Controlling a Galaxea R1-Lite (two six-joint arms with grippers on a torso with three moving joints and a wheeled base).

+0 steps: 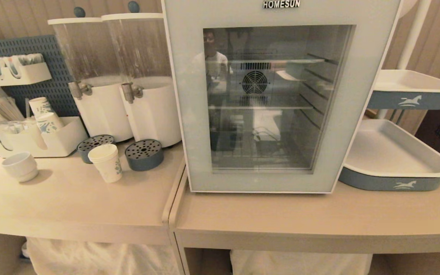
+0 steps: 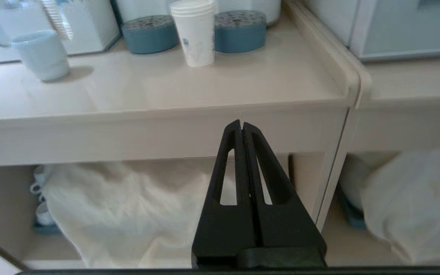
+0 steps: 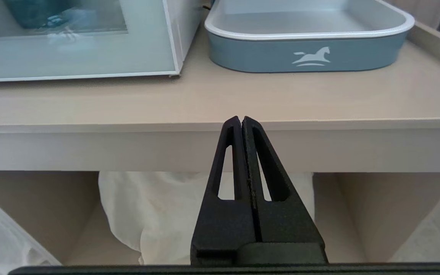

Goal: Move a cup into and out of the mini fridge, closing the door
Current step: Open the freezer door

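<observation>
The tall white paper cup point(image 1: 106, 162) point(image 2: 194, 32) with a small blue logo stands upright on the left counter, between two round blue-grey drip trays. The white mini fridge point(image 1: 281, 95) sits on the right counter with its glass door point(image 1: 189, 114) closed; wire shelves show behind the glass. Neither arm appears in the head view. My left gripper point(image 2: 241, 124) is shut and empty, hanging low in front of the left counter's front edge, well short of the cup. My right gripper point(image 3: 241, 120) is shut and empty before the right counter's edge, near the fridge's corner point(image 3: 172, 57).
Two clear drink dispensers point(image 1: 128, 76) stand behind the cup. A squat white cup point(image 1: 20, 166) and an organiser with patterned cups point(image 1: 44, 114) sit at far left. Blue-and-white trays point(image 1: 392, 181) are stacked right of the fridge. White cloth bundles point(image 2: 128, 214) fill the space under the counters.
</observation>
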